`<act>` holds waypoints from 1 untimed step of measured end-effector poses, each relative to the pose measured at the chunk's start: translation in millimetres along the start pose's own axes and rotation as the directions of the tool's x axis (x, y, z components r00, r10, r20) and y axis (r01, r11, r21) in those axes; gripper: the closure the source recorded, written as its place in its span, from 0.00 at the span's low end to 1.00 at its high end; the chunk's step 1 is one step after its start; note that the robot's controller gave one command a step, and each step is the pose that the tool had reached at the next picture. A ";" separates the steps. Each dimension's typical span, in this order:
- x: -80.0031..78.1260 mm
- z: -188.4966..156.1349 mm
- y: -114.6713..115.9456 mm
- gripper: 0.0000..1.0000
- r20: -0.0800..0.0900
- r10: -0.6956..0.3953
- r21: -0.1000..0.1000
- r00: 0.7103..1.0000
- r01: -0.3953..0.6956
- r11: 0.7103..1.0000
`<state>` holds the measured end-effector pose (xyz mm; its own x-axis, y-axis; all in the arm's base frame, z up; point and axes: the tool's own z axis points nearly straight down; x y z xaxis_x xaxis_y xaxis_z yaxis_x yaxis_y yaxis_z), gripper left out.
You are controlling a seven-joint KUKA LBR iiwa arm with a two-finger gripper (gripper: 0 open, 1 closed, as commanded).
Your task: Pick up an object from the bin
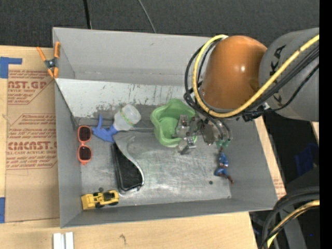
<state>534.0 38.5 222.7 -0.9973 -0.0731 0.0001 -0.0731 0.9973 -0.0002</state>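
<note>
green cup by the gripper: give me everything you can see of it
The green cup is pale green and looks like glossy plastic, with a thick rounded rim and a deep hollow. It lies tipped, mouth toward the camera, on the floor of the bin, near the back wall and right of centre. The gripper overlaps its right edge and hides that side; whether they touch is unclear. A clear spray bottle lies to its left, seemingly apart.

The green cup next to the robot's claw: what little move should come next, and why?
Probably a slight descent onto the wall of the green cup nearest the gripper. The gripper hangs just at that edge, while the small blue figure lies farther off.
</note>
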 end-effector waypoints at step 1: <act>-0.9 -28.7 -0.1 0.00 0.004 -0.007 0.000 1.000 0.007 1.000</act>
<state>534.8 38.5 251.4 -0.9968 -0.0803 -0.0041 -0.0803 0.9968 -0.0002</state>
